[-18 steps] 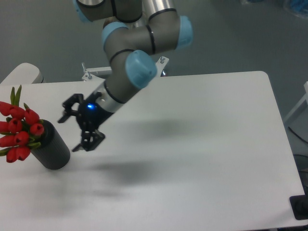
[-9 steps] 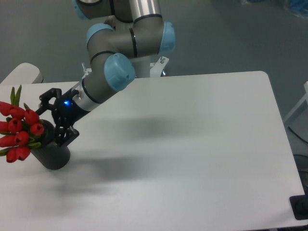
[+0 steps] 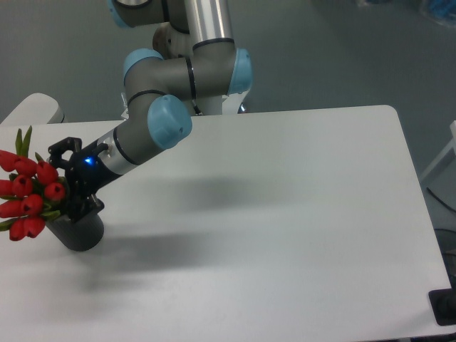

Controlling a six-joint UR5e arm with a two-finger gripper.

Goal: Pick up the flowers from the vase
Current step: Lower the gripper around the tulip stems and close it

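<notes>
The pincer (image 3: 69, 179), fingers spread wide, sits right at the mouth of the vase (image 3: 78, 226) near the surface's (image 3: 285, 214) left edge, with nothing gripped yet, so the flowers (image 3: 28, 194), leaning left out of it, are unlifted.

item: my work table (image 3: 299, 214), white, matte top, rounded corners, seen from above at an angle. resting on it: 1 black vase (image 3: 78, 229), upright, near the left edge. soft grey shadows lie across the middle.
</notes>
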